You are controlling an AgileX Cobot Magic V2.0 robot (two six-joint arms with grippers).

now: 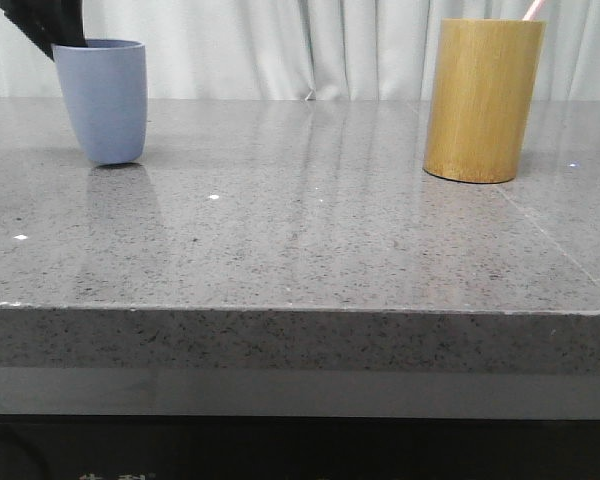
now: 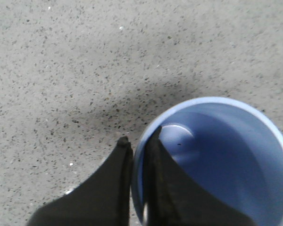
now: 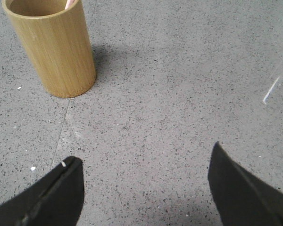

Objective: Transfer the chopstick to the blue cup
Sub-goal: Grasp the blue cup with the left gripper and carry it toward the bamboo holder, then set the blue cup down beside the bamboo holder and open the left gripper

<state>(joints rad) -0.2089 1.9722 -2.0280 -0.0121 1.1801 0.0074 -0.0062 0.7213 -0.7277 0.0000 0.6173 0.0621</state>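
Near the far left corner of the speckled grey stone table stands the blue cup, a matte, light-blue tumbler without a handle, its smooth wall tapering to a rounded base. The left gripper sits at its rim: in the left wrist view one black, pointed finger is inside the cup and the other just outside, pinching the thin wall between them. From the front, the gripper's dark body shows above the cup's rim at the left.

The polished tabletop is flecked with dark grains and throws faint reflections of both vessels; its front edge is a thick squared slab.

Toward the far right edge stands the bamboo cylinder, taller than the cup, straight-sided, yellow-brown with fine vertical grain. The chopstick leans inside it, with only its thin pale pink tip above the rim.

The right gripper hovers over bare stone near the cylinder, its black fingers spread wide and holding nothing.

No readable writing.
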